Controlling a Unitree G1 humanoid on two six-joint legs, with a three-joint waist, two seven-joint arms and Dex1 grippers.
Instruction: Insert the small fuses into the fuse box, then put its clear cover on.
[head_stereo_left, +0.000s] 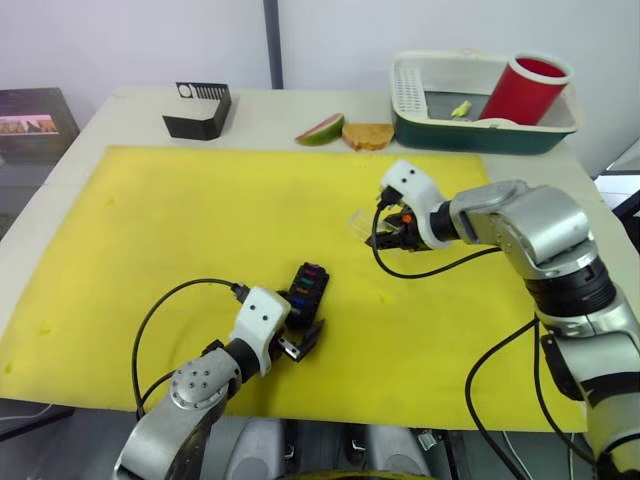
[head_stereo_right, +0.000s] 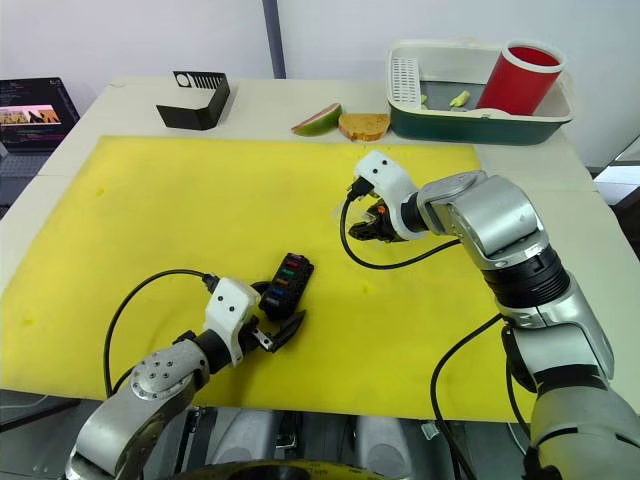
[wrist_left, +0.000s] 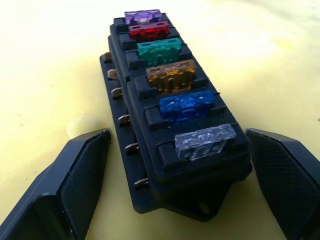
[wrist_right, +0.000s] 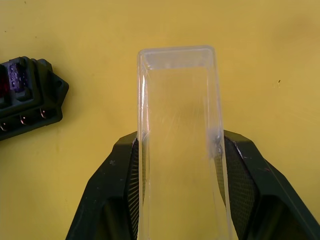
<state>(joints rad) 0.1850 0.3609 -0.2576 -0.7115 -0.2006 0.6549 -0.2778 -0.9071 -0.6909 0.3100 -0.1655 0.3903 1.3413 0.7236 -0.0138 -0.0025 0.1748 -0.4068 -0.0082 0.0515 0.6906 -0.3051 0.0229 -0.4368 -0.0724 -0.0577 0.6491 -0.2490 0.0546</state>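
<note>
Clear cover (wrist_right: 180, 140) is clamped in the right gripper (wrist_right: 179, 165), at two o'clock from the fuse box (head_stereo_left: 307, 285). Left gripper (wrist_left: 177, 185) gapes wide around the box (six small fuses (wrist_left: 172, 75) seated).

Looks like a robot test lab, set up with kitchen props. Pale surface (head_stereo_left: 120, 105) covered by a wide yellow mat (head_stereo_left: 180, 230), against a plain white wall. Green-and-white plastic dish basket (head_stereo_left: 480, 130) with a red cylindrical cup (head_stereo_left: 525, 90), fake bread slice (head_stereo_left: 368, 135), open laptop (head_stereo_right: 30, 115) at the edge.

Clear cover (wrist_right: 177, 150) near end cut off by frame edge; fuse box (wrist_right: 27, 97) mostly cropped.
</note>
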